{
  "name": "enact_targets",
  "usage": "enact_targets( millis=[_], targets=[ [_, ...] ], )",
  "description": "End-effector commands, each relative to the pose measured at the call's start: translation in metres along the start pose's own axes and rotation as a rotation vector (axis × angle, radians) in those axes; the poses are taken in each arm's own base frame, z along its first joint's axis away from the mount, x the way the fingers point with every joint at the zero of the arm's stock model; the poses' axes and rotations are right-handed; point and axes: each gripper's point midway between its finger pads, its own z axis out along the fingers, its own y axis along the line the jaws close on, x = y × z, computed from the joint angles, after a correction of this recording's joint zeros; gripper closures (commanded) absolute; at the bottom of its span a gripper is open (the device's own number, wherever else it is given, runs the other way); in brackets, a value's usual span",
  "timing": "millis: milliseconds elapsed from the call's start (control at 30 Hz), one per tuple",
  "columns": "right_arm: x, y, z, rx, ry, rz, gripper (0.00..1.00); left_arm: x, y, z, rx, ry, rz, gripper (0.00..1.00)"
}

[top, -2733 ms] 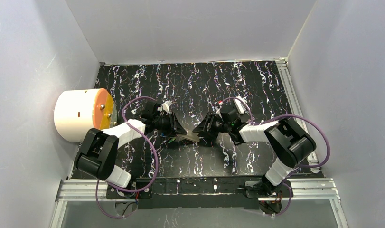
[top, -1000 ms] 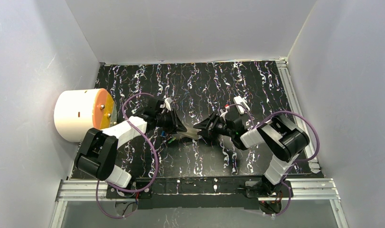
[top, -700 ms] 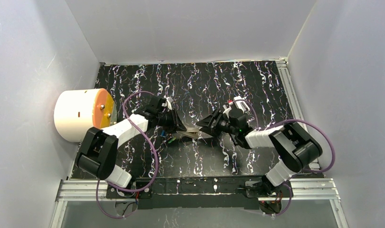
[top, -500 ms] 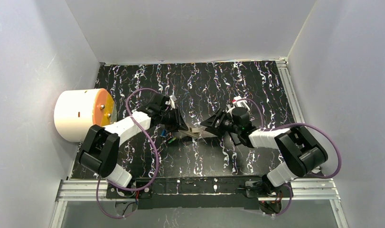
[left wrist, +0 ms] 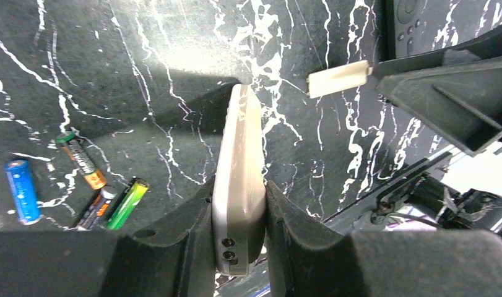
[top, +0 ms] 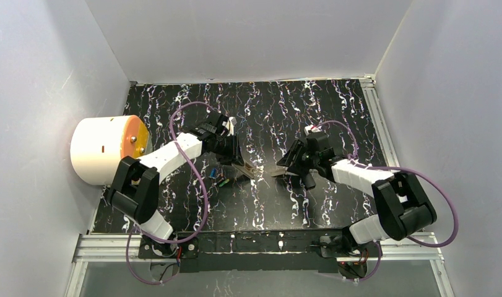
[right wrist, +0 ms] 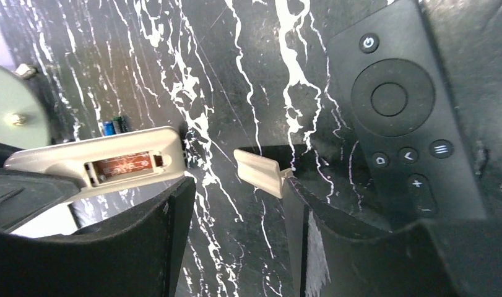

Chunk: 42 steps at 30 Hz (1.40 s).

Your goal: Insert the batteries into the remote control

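Observation:
My left gripper (left wrist: 239, 201) is shut on a grey remote control (left wrist: 239, 179), held on its edge just above the table. Its battery compartment (right wrist: 124, 164) faces my right gripper and stands uncovered. Several batteries lie loose on the table to the left: a blue one (left wrist: 22, 190), a green one (left wrist: 127, 203) and two darker ones (left wrist: 81, 161). My right gripper (right wrist: 236, 192) is open a short way right of the remote (top: 245, 168). A small beige cover (right wrist: 259, 172) rests against the tip of its right finger, with nothing between the fingers.
A black remote (right wrist: 400, 111) lies flat on the table under and beside my right gripper. A white drum with an orange face (top: 106, 148) stands at the left edge. White walls close in the dark marbled table (top: 267, 105).
The right gripper has drawn back to the right, away from the grey remote, and the beige cover has come off with it. The left arm has carried the remote slightly farther back.

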Motion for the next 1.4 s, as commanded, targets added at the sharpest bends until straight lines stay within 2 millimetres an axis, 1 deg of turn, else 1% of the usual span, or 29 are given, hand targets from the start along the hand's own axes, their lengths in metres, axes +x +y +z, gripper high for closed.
enact_targets(
  millis=[0,100,200,267,367,433,667,767,833,867,967,1033,1100,1133,1167,1267,1300,1367],
  targets=[
    [-0.014,-0.007,-0.015,0.108,-0.025,-0.123,0.38,0.005,0.023,-0.014,-0.123,0.042,0.107,1.0],
    [-0.019,-0.016,-0.021,0.188,-0.012,-0.175,0.37,-0.003,0.006,-0.027,-0.064,0.026,0.168,1.0],
    [-0.012,-0.026,-0.02,0.243,0.057,-0.213,0.39,-0.006,-0.006,-0.038,-0.018,0.015,0.204,1.0],
    [-0.006,-0.031,-0.017,0.265,0.093,-0.24,0.5,-0.008,-0.014,-0.044,0.012,0.003,0.213,1.0],
    [-0.001,-0.037,-0.012,0.314,0.102,-0.298,0.65,-0.009,-0.024,-0.051,0.057,-0.01,0.213,1.0],
    [-0.002,-0.041,-0.009,0.359,0.088,-0.326,0.7,-0.007,-0.03,-0.054,0.089,-0.016,0.212,1.0],
    [-0.003,-0.045,-0.005,0.496,0.07,-0.419,0.7,0.0,-0.036,-0.057,0.14,-0.023,0.206,1.0],
    [-0.001,-0.039,-0.005,0.514,0.07,-0.446,0.68,0.0,-0.039,-0.061,0.155,-0.031,0.214,1.0],
    [-0.005,-0.032,-0.011,0.52,0.058,-0.455,0.66,-0.001,-0.041,-0.066,0.161,-0.047,0.231,1.0],
    [-0.008,-0.026,-0.015,0.513,0.052,-0.455,0.63,-0.001,-0.042,-0.069,0.164,-0.057,0.245,1.0],
    [-0.021,0.008,-0.032,0.412,-0.018,-0.45,0.55,-0.002,-0.044,-0.076,0.171,-0.073,0.292,1.0],
    [-0.028,0.034,-0.043,0.303,-0.067,-0.466,0.5,-0.002,-0.048,-0.08,0.188,-0.071,0.317,1.0],
    [-0.029,0.062,-0.054,0.151,-0.096,-0.524,0.44,0.001,-0.055,-0.085,0.23,-0.062,0.347,1.0],
    [-0.025,0.077,-0.059,0.053,-0.093,-0.579,0.41,0.003,-0.06,-0.088,0.259,-0.057,0.368,1.0],
    [-0.01,0.095,-0.066,-0.086,-0.048,-0.664,0.37,0.004,-0.066,-0.093,0.292,-0.054,0.397,1.0],
    [0.018,0.132,-0.098,-0.382,-0.004,-0.824,0.21,0.002,-0.083,-0.11,0.368,-0.034,0.507,1.0],
    [0.023,0.141,-0.109,-0.452,-0.011,-0.852,0.16,0.001,-0.09,-0.116,0.392,-0.029,0.543,1.0],
    [0.026,0.156,-0.127,-0.55,-0.043,-0.9,0.08,-0.001,-0.104,-0.128,0.46,-0.028,0.6,1.0]
  ],
)
